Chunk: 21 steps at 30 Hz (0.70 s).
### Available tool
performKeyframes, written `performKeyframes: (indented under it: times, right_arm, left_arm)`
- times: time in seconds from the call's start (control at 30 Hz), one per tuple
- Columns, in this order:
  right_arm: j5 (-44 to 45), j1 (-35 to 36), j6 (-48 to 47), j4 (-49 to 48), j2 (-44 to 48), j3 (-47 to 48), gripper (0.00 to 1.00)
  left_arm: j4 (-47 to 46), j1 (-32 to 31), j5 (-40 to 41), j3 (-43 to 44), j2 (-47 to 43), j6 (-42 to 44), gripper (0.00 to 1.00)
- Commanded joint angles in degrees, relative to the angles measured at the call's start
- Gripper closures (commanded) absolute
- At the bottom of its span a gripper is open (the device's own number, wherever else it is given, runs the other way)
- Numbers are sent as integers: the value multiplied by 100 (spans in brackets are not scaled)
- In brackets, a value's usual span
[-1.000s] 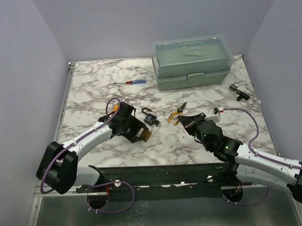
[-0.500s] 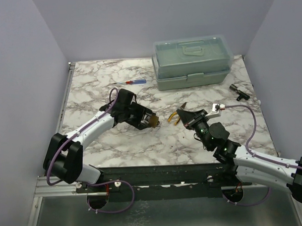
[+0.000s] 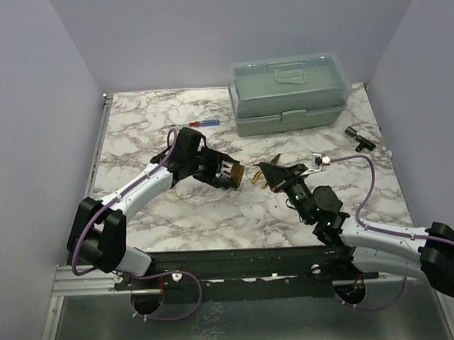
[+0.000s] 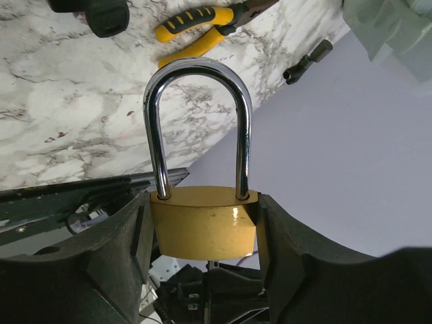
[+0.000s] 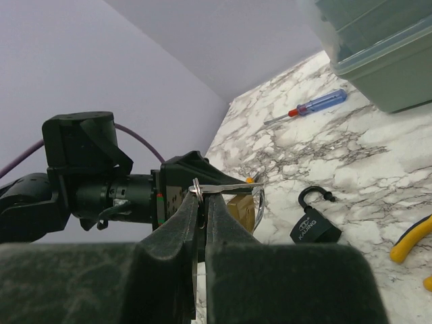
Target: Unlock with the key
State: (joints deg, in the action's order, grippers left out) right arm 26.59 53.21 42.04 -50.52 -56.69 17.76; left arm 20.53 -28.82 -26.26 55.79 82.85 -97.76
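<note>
Between right end effector [image 5: 200, 202] fingertips: key [image 5: 229, 188] pinched; pointing toward brass padlock [image 4: 202, 229]

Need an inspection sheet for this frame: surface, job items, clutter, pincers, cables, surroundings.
Surface: marble tabletop, no damage seen.
Job's things: brass padlock held off the table, both shackle legs seated in the body; key points toward it, cannot tell if it is inserted.
Clutter: yellow-handled pliers; screwdriver; green toolbox, lid on; small black padlock, shackle open; small black part near the right edge.
Pincers: left pincer shut on the brass padlock; right pincer shut on the key.
Cables: left arm's purple cable and right arm's purple cable, no snag seen.
Surroundings: plain walls, nothing else seen.
</note>
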Motion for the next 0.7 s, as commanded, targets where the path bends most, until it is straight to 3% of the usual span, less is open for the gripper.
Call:
performKeyframes:
  times: [0.0, 0.67]
  right_arm:
    - [-205, 31, -180, -558, -207, -62, 100]
    - [-341, 31, -74, -859, -730, 23, 100]
  left_arm:
    - [-658, 17, -415, 28, -27, -402, 100]
    - [-1528, 12, -521, -198, -55, -1020, 100]
